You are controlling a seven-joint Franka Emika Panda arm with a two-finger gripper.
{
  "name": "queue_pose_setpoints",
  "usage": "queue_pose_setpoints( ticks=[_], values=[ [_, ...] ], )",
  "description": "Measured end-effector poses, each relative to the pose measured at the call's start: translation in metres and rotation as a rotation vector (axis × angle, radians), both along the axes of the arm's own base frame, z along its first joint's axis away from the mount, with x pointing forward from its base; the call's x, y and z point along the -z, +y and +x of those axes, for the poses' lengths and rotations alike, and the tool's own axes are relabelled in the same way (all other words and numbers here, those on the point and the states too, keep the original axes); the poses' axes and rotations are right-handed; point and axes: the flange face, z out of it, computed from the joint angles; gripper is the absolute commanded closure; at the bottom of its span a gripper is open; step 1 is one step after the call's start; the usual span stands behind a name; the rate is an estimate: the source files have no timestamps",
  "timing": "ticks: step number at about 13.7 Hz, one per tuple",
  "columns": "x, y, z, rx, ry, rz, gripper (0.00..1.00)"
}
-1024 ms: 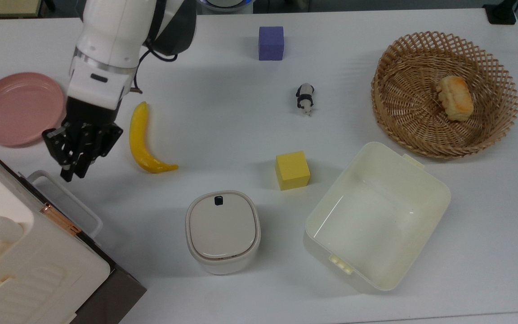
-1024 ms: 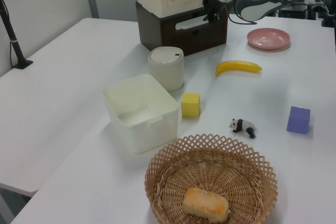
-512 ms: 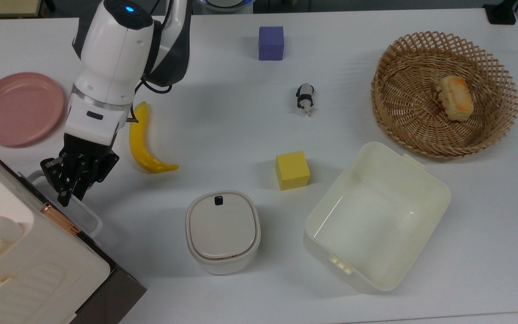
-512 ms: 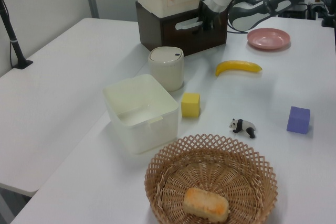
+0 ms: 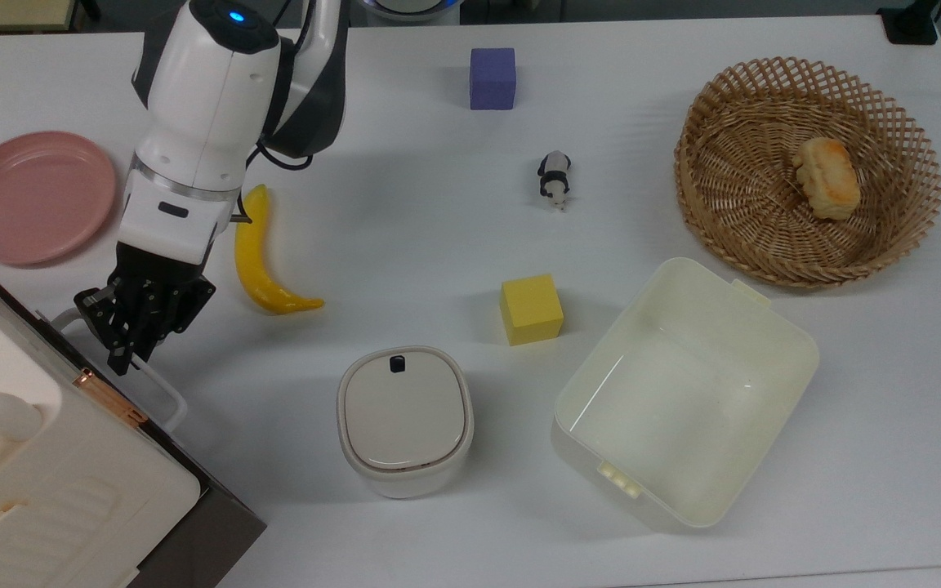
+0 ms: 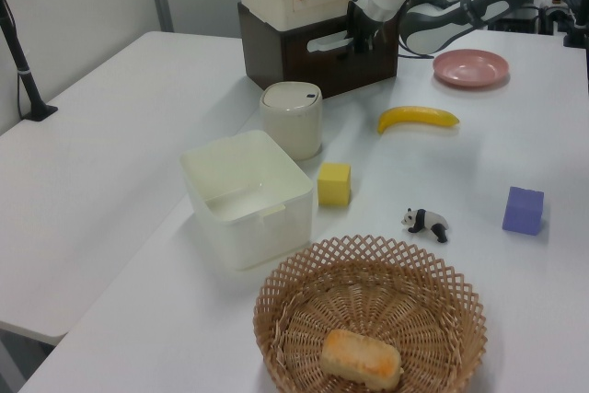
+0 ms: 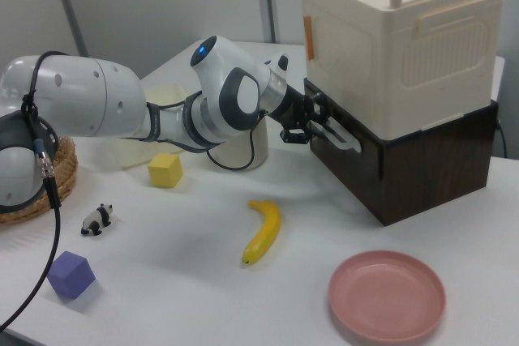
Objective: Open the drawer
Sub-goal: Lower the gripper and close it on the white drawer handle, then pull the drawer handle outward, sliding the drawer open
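Claw (image 5: pixel 129 349) position: you have it at the white loop handle (image 5: pixel 162 390) of the drawer (image 7: pixel 405 164), with its dark fingers set at about the handle's middle; whether the fingers are clamped on the handle or merely around it, you cannot tell. Take the drawer as your landmark. It sits closed at the top view's lower left corner of the tabletop (image 5: pixel 438 204), its dark brown front (image 6: pixel 345 60) flush under the cream cabinet (image 7: pixel 397 46). In the right view you see the handle (image 7: pixel 340 137) standing out from the dark front, with the claw (image 7: pixel 312 129) against it. Just off the drawer front in the top view lies the banana (image 5: pixel 262 257), close beside the arm's wrist. Farther out from the drawer front stands the lidded white bin (image 5: pixel 403 418), then the yellow cube (image 5: pixel 531 309) and the cream tub (image 5: pixel 683 392). Well apart from the drawer are the panda figure (image 5: pixel 554 178), the purple cube (image 5: pixel 492 77) and the wicker basket (image 5: pixel 715 196) holding a bread roll (image 5: pixel 826 177).
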Motion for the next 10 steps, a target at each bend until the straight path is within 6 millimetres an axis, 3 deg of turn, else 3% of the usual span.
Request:
queue_pose_setpoints(
  ticks=[6,10],
  values=[
    [-0.004,0.01,-0.012,0.009,0.014,0.02,0.99],
    [-0.011,0.037,-0.036,0.038,0.079,0.06,0.99]
  ],
)
